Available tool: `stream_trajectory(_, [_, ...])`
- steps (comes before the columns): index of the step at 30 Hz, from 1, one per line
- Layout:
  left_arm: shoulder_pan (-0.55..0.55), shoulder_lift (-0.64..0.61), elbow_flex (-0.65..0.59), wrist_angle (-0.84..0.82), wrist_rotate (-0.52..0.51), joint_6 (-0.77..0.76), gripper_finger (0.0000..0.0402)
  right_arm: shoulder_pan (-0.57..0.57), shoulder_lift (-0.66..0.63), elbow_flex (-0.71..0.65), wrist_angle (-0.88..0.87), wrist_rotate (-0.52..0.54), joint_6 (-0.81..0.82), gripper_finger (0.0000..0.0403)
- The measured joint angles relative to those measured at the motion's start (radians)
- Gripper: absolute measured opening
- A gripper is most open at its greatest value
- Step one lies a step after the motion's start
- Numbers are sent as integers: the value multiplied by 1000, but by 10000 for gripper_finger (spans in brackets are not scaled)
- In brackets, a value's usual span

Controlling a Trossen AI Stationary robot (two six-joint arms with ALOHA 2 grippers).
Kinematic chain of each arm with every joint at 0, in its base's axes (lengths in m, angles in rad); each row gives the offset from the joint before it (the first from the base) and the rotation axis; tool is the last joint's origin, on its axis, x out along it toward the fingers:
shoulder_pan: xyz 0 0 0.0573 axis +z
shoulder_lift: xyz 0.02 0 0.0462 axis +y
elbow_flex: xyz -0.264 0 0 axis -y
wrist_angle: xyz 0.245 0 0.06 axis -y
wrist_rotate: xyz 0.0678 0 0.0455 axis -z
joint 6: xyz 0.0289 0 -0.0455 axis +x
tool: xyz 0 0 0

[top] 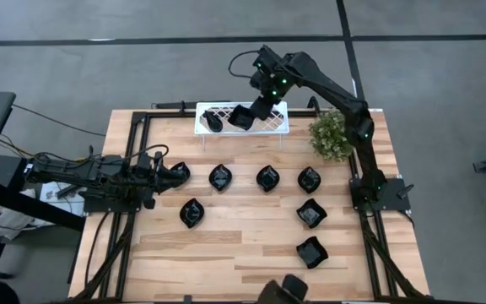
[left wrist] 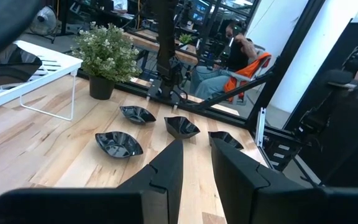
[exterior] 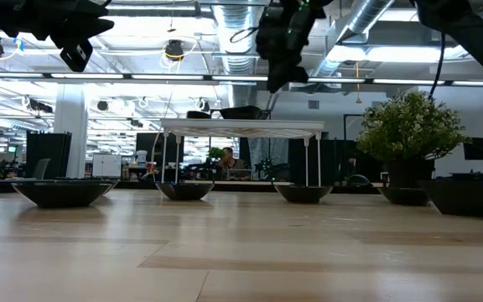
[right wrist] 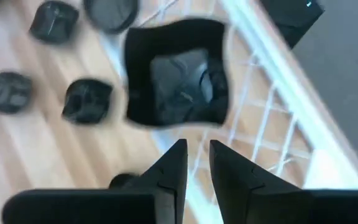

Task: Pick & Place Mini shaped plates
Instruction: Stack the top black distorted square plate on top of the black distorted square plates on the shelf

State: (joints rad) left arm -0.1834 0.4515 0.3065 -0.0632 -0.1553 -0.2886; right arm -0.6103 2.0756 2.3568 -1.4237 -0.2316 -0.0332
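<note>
A square black mini plate [right wrist: 178, 74] lies flat on the white lattice rack [top: 283, 127] at the table's far edge, with a second dark plate [top: 213, 122] to its left. My right gripper [right wrist: 197, 149] hangs above the rack, pointing steeply down at the square plate's near rim, open and clear of it. Several more black plates rest on the wooden table, among them one [top: 220, 177] in a row of several and one [top: 192, 213] nearer. My left gripper [left wrist: 196, 146] waits at the table's left side, raised and nearly level, open, with nothing between its fingers.
A small potted plant [top: 331, 135] stands just right of the rack, close to my right arm. Three plates [top: 311, 213] sit down the right side toward the near edge. Black frame rails [top: 133, 152] border the table. A person sits beyond the table [left wrist: 238, 53].
</note>
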Motion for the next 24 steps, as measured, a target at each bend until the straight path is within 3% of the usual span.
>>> stream_trajectory(11, [0,0,0,-5,0,0,86,146,-159,-19,-146,-1,20,63])
stream_trajectory(24, [0,0,0,-5,0,0,86,429,-286,-28,-148,21,373,63])
